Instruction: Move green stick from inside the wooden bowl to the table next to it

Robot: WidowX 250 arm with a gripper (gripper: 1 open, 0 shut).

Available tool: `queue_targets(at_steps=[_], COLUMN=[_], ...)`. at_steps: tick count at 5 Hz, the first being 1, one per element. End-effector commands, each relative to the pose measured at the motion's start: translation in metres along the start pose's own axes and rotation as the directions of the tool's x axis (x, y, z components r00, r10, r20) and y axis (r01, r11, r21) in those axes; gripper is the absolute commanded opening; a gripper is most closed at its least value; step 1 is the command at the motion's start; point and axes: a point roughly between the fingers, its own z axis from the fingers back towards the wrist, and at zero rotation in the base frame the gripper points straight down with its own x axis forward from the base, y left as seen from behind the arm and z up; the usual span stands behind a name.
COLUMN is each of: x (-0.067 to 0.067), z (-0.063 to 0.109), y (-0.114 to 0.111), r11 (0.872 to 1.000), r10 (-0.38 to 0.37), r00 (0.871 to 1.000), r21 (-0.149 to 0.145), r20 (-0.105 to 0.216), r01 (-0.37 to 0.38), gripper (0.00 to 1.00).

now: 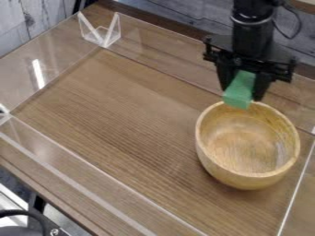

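Observation:
My black gripper (pixel 244 85) points down at the upper right and is shut on the green stick (pixel 239 91), a bright green block that hangs tilted from its fingers. The stick is in the air over the far rim of the wooden bowl (pixel 250 145), clear of the bowl's floor. The bowl is round, light tan and has nothing inside; it sits on the brown wood-grain table (pixel 123 111) at the right.
Clear acrylic walls (pixel 50 147) run along the table's edges, one close to the bowl's right side. A small clear bracket (pixel 99 30) stands at the back left corner. Bare tabletop stretches left of the bowl.

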Motion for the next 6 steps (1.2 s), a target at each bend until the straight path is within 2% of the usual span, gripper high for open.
queue_targets(at_steps=[1,3,4,5,6], x=[0.010,0.015,0.013,0.014,0.018], z=[0.017,0.009,0.004,0.000,-0.006], y=[0.033,0.110,0.069,0.093,0.128], r11=[0.998,0.994,0.999,0.998,0.995], r10=[0.051,0.083,0.023,0.039,0.052], r00=[0.996,0.992,0.995,0.994,0.993], r21=[0.018,0.062,0.038,0.051,0.075], r20=[0.077,0.099,0.101,0.102,0.105], r01=[-0.052,-0.090,-0.027,-0.044,-0.060], gripper=[0.00,0.00,0.00,0.00,0.00])
